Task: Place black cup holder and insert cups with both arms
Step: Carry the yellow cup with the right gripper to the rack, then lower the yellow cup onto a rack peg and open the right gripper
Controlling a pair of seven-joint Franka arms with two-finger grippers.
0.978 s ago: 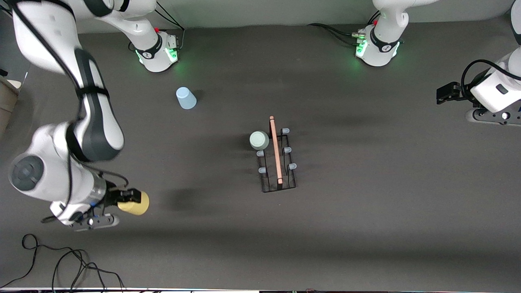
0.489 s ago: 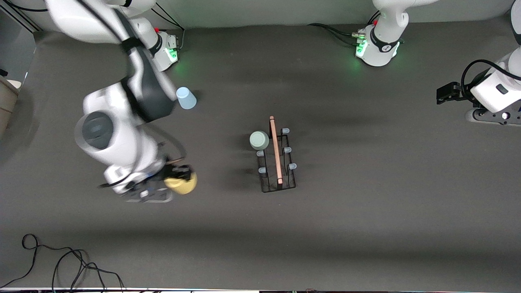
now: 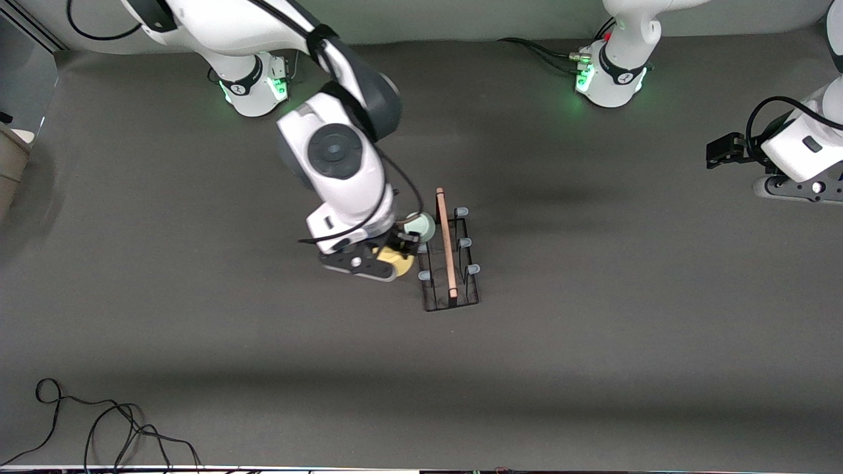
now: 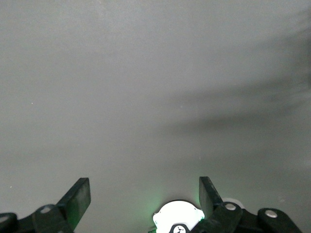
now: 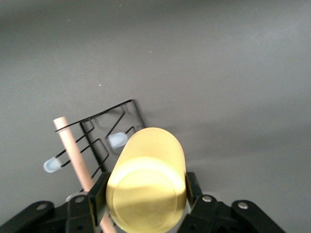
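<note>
The right arm reaches down from the upper left of the front view to the middle of the frame, and its tool (image 3: 395, 253) sits right at the black cup holder (image 3: 450, 263), on the side toward the right arm's end of the desk (image 3: 593, 368). The tool's fingers are clamped on the yellow cup (image 3: 398, 262). In the right wrist view the yellow cup (image 5: 146, 182) fills the lower centre of the frame, pinched between the two black fingers (image 5: 98, 196), with its closed bottom facing the camera.

Just past the cup in that wrist view are the rack's thin black wires (image 5: 109, 128), the wooden rod handle (image 5: 73, 150) and two pale-blue prong tips (image 5: 116, 141).

In the front view the black cup holder stands upright at the centre of the frame, its wooden rod handle (image 3: 446, 243) running up and down the picture. The pale green cup (image 3: 423, 226) sits on the rack's upper prong on the right arm's side, partly hidden by the tool and just above the yellow cup in the frame.

The left arm waits at the right edge of the front view. Its tool (image 3: 721, 150) hangs over bare desk in the upper right of the frame, well apart from the rack. In the left wrist view the tool (image 4: 144, 199) has its fingers spread wide with nothing between them.

A loose black cable (image 3: 99, 428) lies coiled at the lower left of the front view.
</note>
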